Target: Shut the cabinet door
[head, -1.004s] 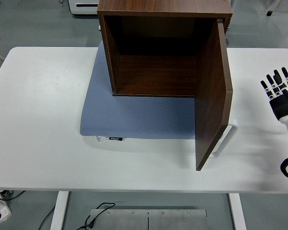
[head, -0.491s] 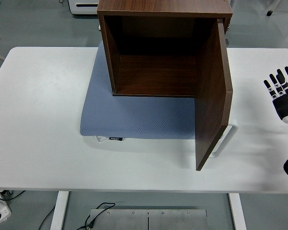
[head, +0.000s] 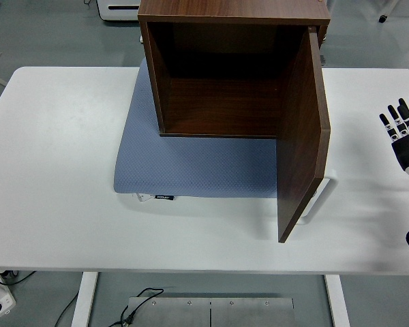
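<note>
Door wide open, right hand drawing away out at the edge.

Starting on the left: bare white worktop, no left arm anywhere in view. Moving in, there's the blue mat with the brown cabinet sitting on its far part, the inside dark and empty as far as can be seen. On to the cabinet door, hinged on the cabinet's right side and swung straight out toward the near edge, a pale handle showing on its outer face. And at the far right, the right hand, fingers straight and spread, holding nothing, well apart from the door. So by my reading the door is already open, and the right hand is drawing away from it, to the right.
</note>
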Tool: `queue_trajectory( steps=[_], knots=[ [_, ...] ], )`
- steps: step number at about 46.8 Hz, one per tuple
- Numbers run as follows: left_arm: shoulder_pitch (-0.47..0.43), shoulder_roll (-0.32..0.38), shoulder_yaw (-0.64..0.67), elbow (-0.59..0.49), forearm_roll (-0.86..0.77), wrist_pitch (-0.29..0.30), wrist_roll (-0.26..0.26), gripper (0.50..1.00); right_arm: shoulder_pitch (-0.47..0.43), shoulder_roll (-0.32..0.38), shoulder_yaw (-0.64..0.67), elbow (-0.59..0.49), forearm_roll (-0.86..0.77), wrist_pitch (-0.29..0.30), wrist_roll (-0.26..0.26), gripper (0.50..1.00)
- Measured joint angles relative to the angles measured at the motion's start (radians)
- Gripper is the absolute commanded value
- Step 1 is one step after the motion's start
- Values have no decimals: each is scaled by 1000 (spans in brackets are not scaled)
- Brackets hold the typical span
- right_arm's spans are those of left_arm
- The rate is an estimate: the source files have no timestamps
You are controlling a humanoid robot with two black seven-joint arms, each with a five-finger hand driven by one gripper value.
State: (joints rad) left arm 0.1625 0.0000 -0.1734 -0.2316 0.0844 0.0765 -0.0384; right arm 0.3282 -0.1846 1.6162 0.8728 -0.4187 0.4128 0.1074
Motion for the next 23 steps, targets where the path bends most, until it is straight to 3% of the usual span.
queue_trajectory(
  steps=[23],
  knots=[
    [0,0,0,0,0,0,0,1000,0,-4,5,0,0,0,-2,1000]
  ],
)
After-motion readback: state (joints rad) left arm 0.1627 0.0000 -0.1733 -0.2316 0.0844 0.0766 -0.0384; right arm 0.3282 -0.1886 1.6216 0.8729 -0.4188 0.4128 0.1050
